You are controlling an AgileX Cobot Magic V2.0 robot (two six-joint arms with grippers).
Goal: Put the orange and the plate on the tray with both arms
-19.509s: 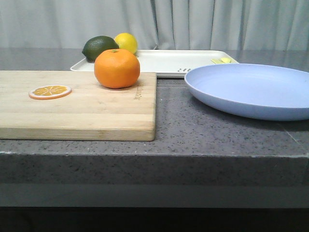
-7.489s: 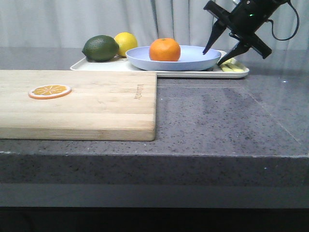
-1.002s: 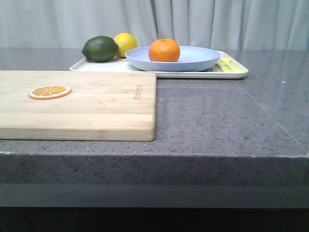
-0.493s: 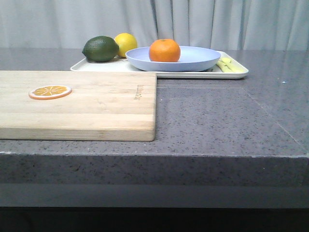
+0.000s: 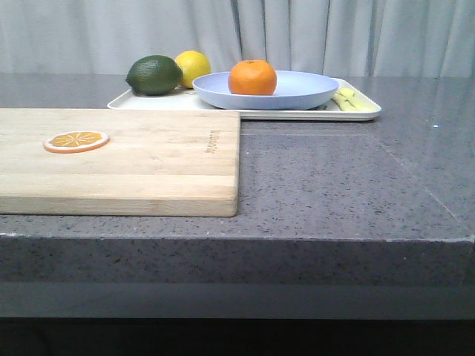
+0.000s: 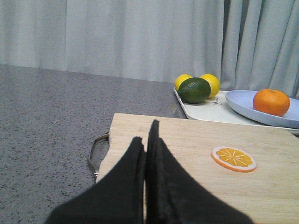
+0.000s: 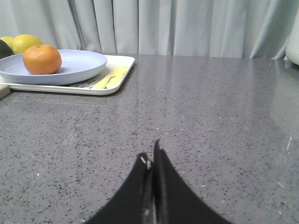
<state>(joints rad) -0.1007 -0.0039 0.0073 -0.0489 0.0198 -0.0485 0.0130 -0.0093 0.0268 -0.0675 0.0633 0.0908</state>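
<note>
The task looks finished, judging by how things lie: the off-white tray (image 5: 245, 102) sits at the far side of the grey stone counter (image 5: 334, 178), the lavender-blue plate (image 5: 297, 90) rests on it, and the orange (image 5: 252, 77) sits in the plate, left of its centre. Nothing appears left to place — both arms are out of the front view altogether. Beside the plate on the tray lie a dark green avocado-like fruit (image 5: 154, 75) and a lemon (image 5: 193, 67) at the left end, and pale yellow utensils (image 5: 350, 101) at the right end. The wooden cutting board (image 5: 133, 159) lies in front of the tray, bearing only an orange slice (image 5: 76, 140). The wrist views add what the front view lacks: the left gripper (image 6: 147, 149) hangs over the near part of the board with its fingers pressed together and nothing between them, and the right gripper (image 7: 152, 165) hangs over bare counter, well apart from the tray, likewise closed and empty. The left wrist view also shows a second lemon (image 6: 183, 80) behind the green fruit and a metal handle (image 6: 96, 151) on the board's end — both hidden from the front.
</note>
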